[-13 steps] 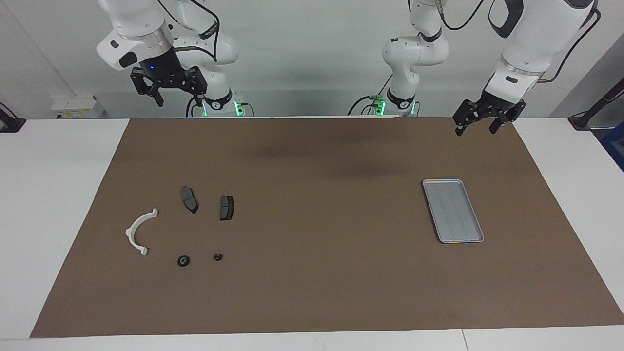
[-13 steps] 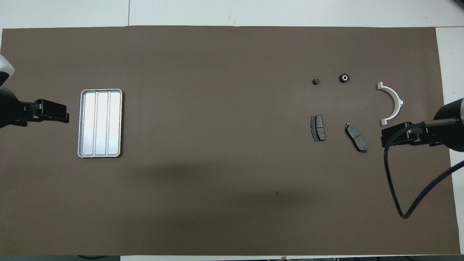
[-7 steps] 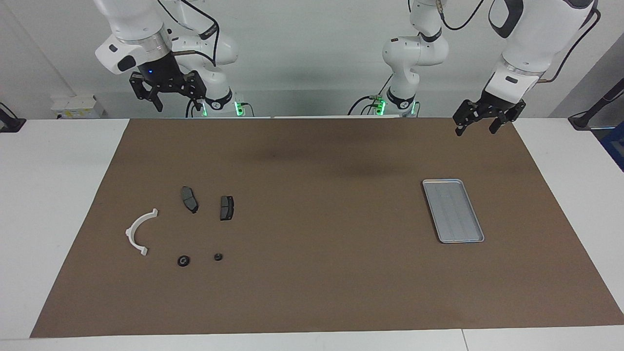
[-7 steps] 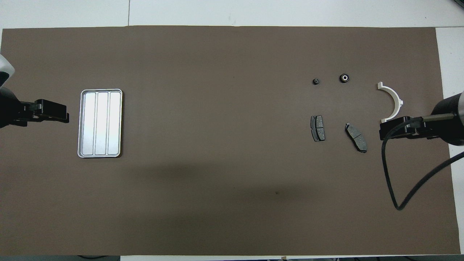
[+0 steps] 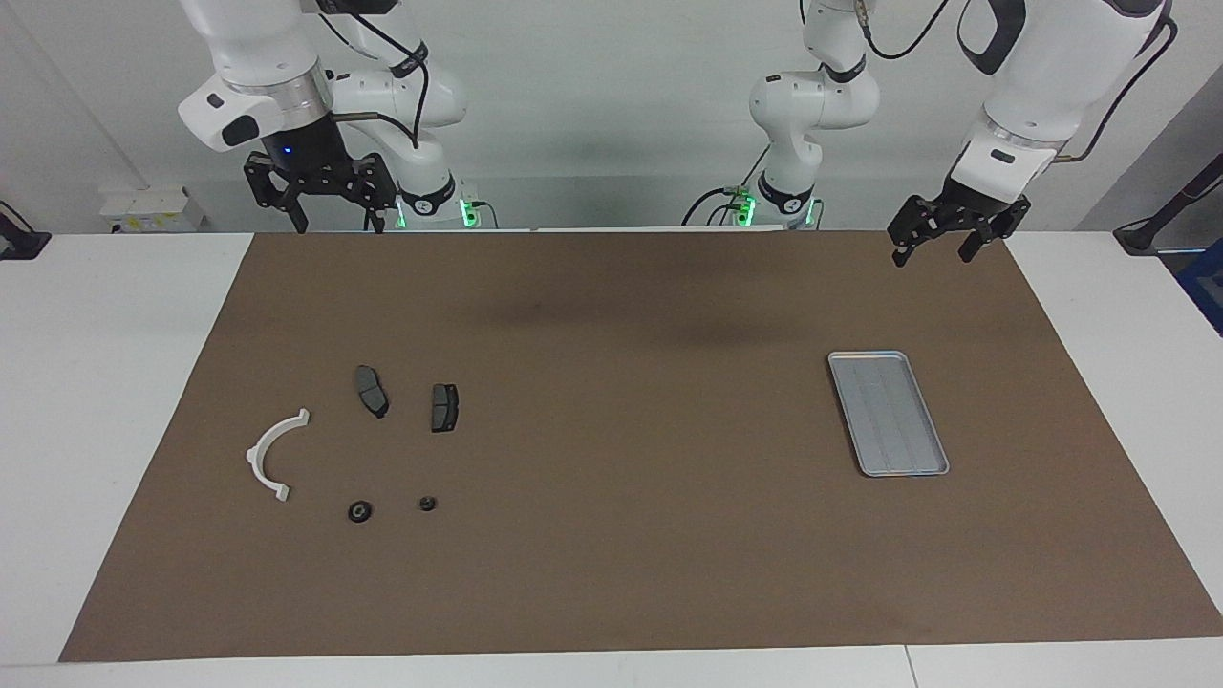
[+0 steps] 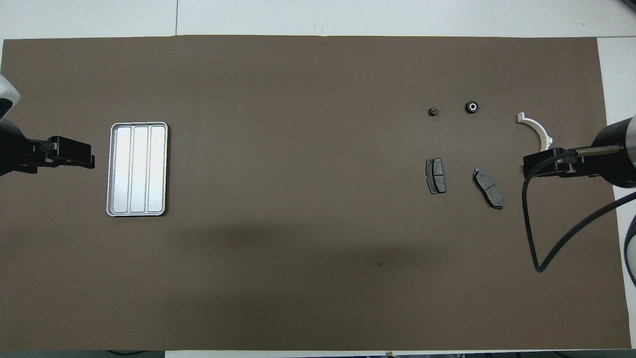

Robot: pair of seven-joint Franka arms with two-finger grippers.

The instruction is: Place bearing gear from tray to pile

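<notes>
A brown mat (image 5: 631, 440) covers the table. The one tray (image 5: 888, 413) lies flat toward the left arm's end, its long axis and ridges running from the robots' side outward; the overhead view shows nothing lying in it. Toward the right arm's end sits the pile: one white half-ring bracket (image 5: 274, 453), two dark brake pads (image 5: 371, 390) (image 5: 444, 407) lying lengthwise nearer the robots, and two small black round parts (image 5: 359, 512) (image 5: 428, 503), the larger with a pale centre visible only from overhead (image 6: 472, 106). The left gripper (image 5: 935, 243) hangs with fingers spread over the left arm's end of the mat. The right gripper (image 5: 334, 212) hangs likewise spread, empty; overhead it hides the bracket's lower end.
</notes>
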